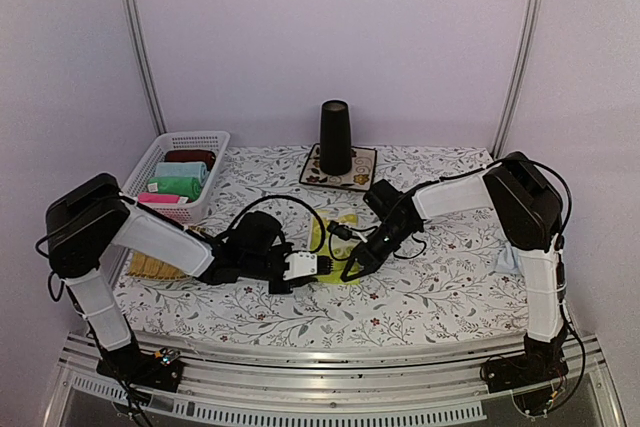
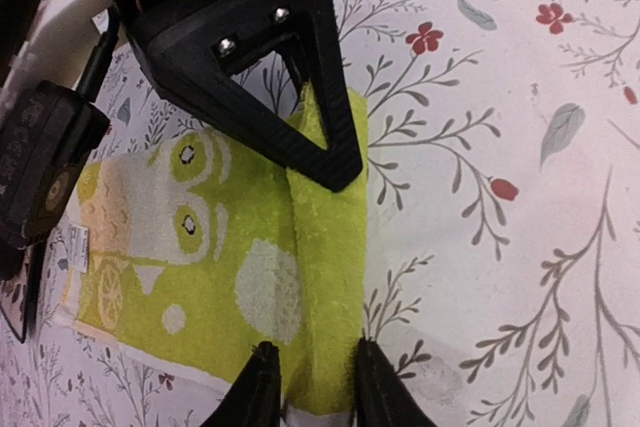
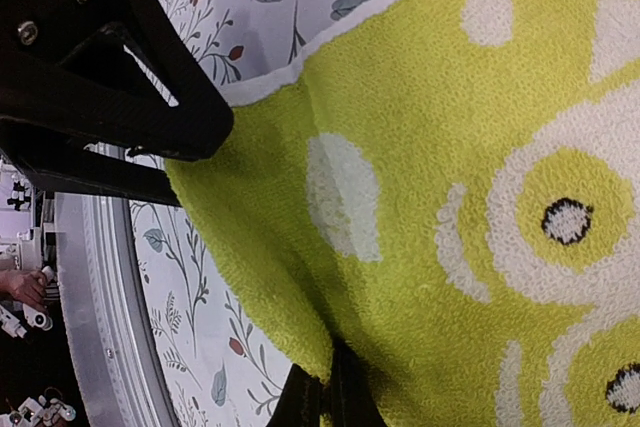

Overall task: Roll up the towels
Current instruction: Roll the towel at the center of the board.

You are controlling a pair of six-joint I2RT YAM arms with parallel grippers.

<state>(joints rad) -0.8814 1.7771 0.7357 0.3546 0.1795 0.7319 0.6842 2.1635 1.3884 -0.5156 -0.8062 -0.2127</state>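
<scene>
Right end effector (image 3: 325, 405) is clenched on a fold of the yellow-green towel (image 3: 420, 247). Left end effector (image 2: 312, 392) straddles that folded edge; clamped or not, I cannot tell. The towel — looped terry, pale printed rings, white hem — lies on the floral bench (image 2: 500, 247) between the arms, one edge turned over.

The yellow-green towel (image 3: 420, 247) is soft looped terry cloth, fuzzy and matt, with paler printed patches and a flat white woven hem. The jaws of my left gripper (image 2: 313, 382) and right gripper (image 3: 322, 402) are hard black plastic with a dull, faintly grained finish and small shiny metal screws. The worktop (image 2: 520, 247) wears a smooth flower-printed covering with a slight sheen, and on it are a white plastic lattice basket (image 1: 146, 162), a woven straw tray (image 1: 150, 267) and a ribbed bare-metal rail (image 1: 350, 357).
</scene>
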